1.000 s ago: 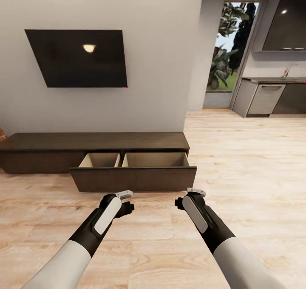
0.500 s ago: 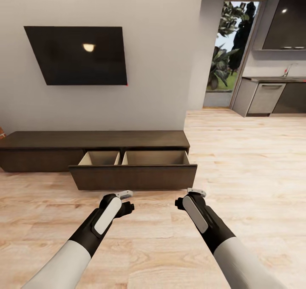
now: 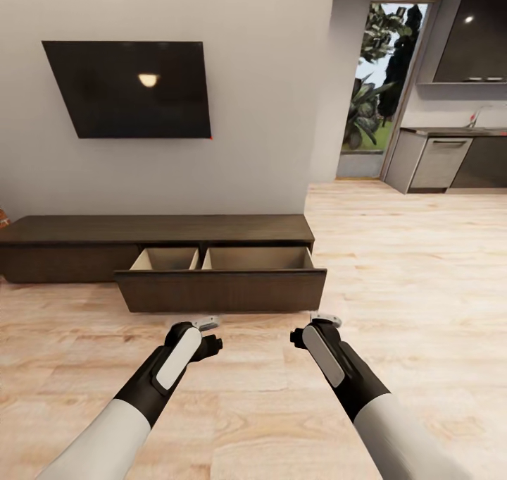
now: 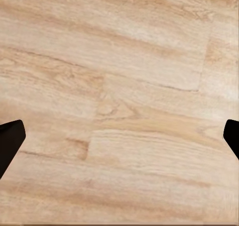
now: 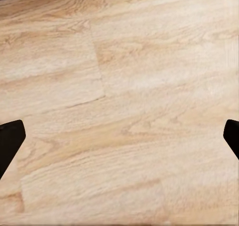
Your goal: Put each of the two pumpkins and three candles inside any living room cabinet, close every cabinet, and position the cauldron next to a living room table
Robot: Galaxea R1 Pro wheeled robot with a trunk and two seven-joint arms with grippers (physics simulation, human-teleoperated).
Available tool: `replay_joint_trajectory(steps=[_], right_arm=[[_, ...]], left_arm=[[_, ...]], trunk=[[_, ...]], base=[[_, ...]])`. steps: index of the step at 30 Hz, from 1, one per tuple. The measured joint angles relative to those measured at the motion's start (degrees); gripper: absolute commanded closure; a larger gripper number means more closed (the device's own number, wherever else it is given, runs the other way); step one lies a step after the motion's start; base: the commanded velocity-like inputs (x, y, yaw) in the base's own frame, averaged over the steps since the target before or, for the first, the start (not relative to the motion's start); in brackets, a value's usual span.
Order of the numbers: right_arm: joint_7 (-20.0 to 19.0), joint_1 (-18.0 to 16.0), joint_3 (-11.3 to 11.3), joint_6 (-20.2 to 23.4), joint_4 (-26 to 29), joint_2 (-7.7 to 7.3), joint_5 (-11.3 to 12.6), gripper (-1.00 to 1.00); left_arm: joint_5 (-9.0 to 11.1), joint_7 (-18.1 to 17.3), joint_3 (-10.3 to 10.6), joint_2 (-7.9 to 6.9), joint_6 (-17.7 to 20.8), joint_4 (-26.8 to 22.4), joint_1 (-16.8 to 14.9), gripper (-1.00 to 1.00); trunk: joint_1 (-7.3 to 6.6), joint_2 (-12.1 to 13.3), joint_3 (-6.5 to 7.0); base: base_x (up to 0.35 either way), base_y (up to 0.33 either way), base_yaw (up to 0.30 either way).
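The long dark brown cabinet stands against the wall ahead of me. One wide drawer is pulled out, and the two pale wood compartments I can see into hold nothing. My left gripper and right gripper hover over the wood floor just short of the drawer front. Both are open and empty. In each wrist view the dark fingertips sit far apart at the frame edges, with bare floor between them. The pumpkins, candles, cauldron and table are out of view.
A black TV hangs on the wall above the cabinet. Wood floor stretches to the right toward a kitchen with grey units and a glass door.
The whole head view has shifted a little, so the cabinet and TV sit slightly higher in the picture. Both arms hold the same pose.
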State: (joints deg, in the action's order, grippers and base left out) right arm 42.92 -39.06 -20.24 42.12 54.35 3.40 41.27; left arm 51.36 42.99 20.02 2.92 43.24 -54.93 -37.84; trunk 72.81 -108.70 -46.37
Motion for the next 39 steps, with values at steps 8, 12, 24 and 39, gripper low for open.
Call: replay_joint_trajectory(steps=[8,12,24,39], right_arm=[[0.0,0.0,-0.2,0.0,0.2,-0.25,-0.1,-1.00],[-0.2,0.0,-0.2,0.0,0.1,-0.21,-0.1,-1.00],[-0.3,0.0,-0.2,0.1,0.1,0.05,-0.1,-1.00],[-0.5,0.0,-7.8,-12.4,1.0,-0.37,-0.8,-1.00]], left_arm=[[0.0,0.0,-0.1,0.00,0.0,0.0,0.0,-1.00],[0.0,0.0,-0.1,0.00,0.0,0.0,0.0,-1.00],[0.0,0.1,-0.1,0.00,0.0,0.0,0.0,-1.00],[-3.1,0.1,0.6,-0.13,-9.4,0.1,0.3,-1.00]], trunk=[[1.74,-3.2,-1.40],[2.61,-4.8,-2.11],[5.25,-9.6,-4.27],[8.55,-15.6,-6.96]], base=[[-0.065,0.000,0.000],[-0.001,0.000,0.000],[0.000,0.000,0.000],[0.000,0.000,0.000]])
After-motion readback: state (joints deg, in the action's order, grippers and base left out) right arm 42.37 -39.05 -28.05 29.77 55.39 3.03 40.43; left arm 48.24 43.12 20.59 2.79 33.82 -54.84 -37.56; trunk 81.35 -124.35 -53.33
